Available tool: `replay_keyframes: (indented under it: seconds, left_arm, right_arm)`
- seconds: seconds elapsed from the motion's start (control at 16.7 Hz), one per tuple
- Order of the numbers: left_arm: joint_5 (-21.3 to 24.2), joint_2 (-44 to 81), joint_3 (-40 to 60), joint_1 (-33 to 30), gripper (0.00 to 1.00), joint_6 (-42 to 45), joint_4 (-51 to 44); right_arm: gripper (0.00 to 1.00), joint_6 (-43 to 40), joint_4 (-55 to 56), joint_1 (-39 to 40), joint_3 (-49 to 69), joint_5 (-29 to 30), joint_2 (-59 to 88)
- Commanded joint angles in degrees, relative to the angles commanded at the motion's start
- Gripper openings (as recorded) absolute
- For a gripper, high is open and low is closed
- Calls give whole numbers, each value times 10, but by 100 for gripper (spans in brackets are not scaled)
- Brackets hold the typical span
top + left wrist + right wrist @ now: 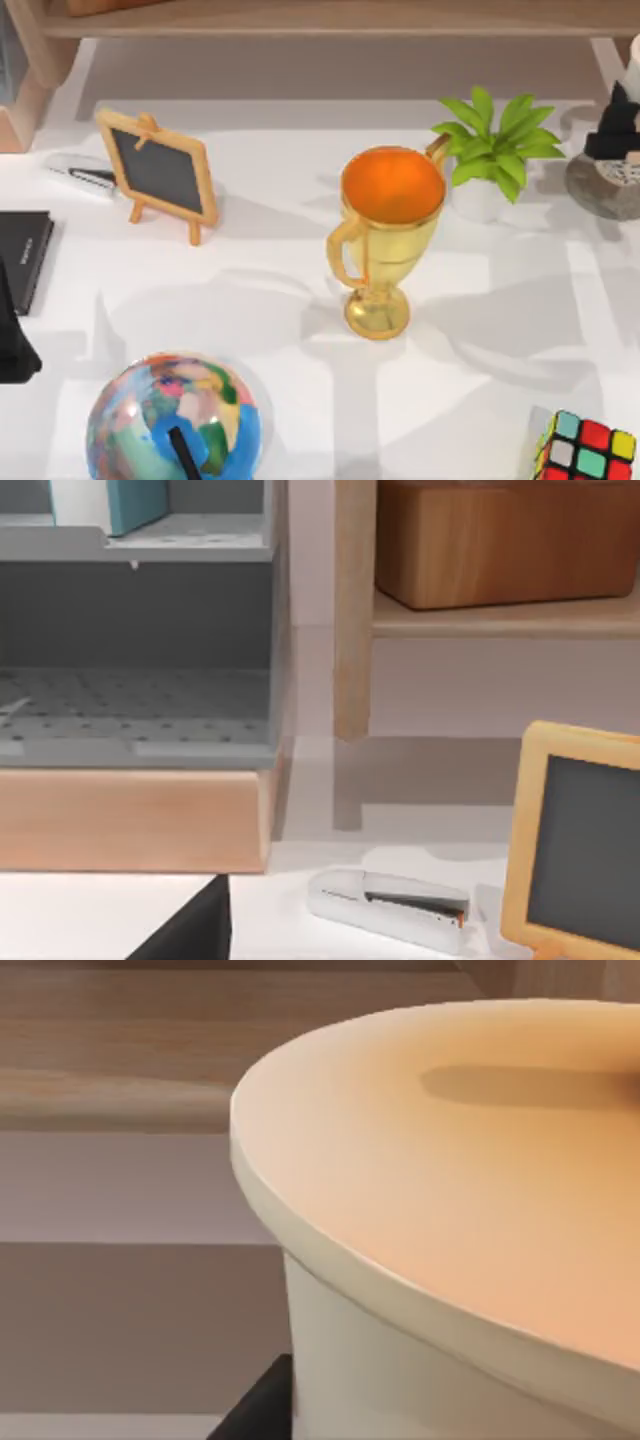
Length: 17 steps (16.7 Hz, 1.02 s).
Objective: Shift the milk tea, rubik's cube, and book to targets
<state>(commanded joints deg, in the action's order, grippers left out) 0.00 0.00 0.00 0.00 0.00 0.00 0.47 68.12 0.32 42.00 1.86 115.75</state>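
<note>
white desk [300, 400] spreads under a pale wooden shelf along the upper edge of the top view. the rubik's cube [585, 447] sits at the lower right corner, black-framed with glossy red, teal, yellow and white squares. the milk tea [450, 1260] looms in the right wrist view, a smooth cream cup with a flat, rounded lid rim; in the top view it stands at the far right edge on the grey stone-like disc [600, 188], with the dark right gripper [612, 125] against it. whether those fingers are clenched on the cup i cannot tell. a corner of the teal book [125, 502] shows on a grey perforated rack in the upper left of the left wrist view. the thin black slab [25, 255] lies at the left edge, the left arm's dark bulk just below it; its fingers' state i cannot tell. mid-desk stand a shiny gold trophy [385, 240], a small chalkboard [158, 172], a painted globe [175, 420], a leafy potted plant [495, 150] and a stapler [395, 905].
</note>
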Motion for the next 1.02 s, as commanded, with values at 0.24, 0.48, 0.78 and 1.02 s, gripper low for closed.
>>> replay_keyframes:
  seconds: [0.24, 0.48, 0.78, 1.02]
  left_arm:
    - [0, 0, 0, 0, 100, 0, 0]
    - [0, 0, 0, 0, 100, 0, 0]
    - [0, 0, 0, 0, 100, 0, 0]
    - [0, 0, 0, 0, 100, 0, 0]
  right_arm:
    - [100, 0, 0, 0, 0, 0, 0]
    - [100, 0, 0, 0, 0, 0, 0]
    - [100, -3, 5, -5, -8, -5, -8]
    - [100, -8, 28, -33, -57, -24, -65]
